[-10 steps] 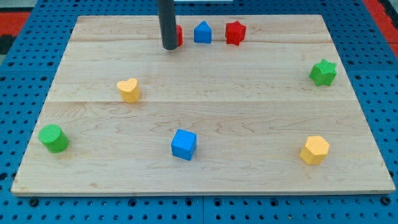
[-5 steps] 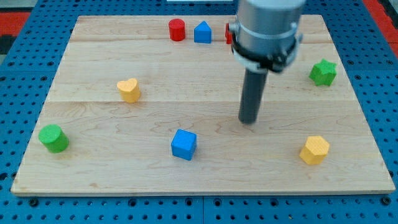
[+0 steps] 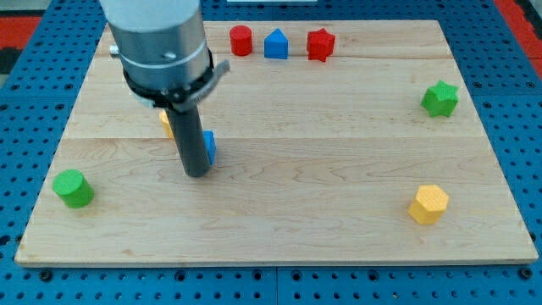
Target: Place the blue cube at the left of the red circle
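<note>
The blue cube (image 3: 209, 146) sits left of the board's middle, mostly hidden behind my rod. My tip (image 3: 196, 173) rests on the board right at the cube's lower left side, seemingly touching it. The red circle (image 3: 241, 40), a short red cylinder, stands at the view's top edge, left of a blue house-shaped block (image 3: 276, 43) and a red star (image 3: 320, 44). The blue cube lies well below and slightly left of the red circle.
A yellow heart (image 3: 166, 124) is partly hidden behind the rod, just up-left of the blue cube. A green cylinder (image 3: 73, 187) sits at the left edge, a green star (image 3: 439, 98) at the right, a yellow hexagon (image 3: 428, 204) at lower right.
My tip swung from the top left to right of the middle, then to the left. The blue cube moved up and left from the lower middle, close to the yellow heart.
</note>
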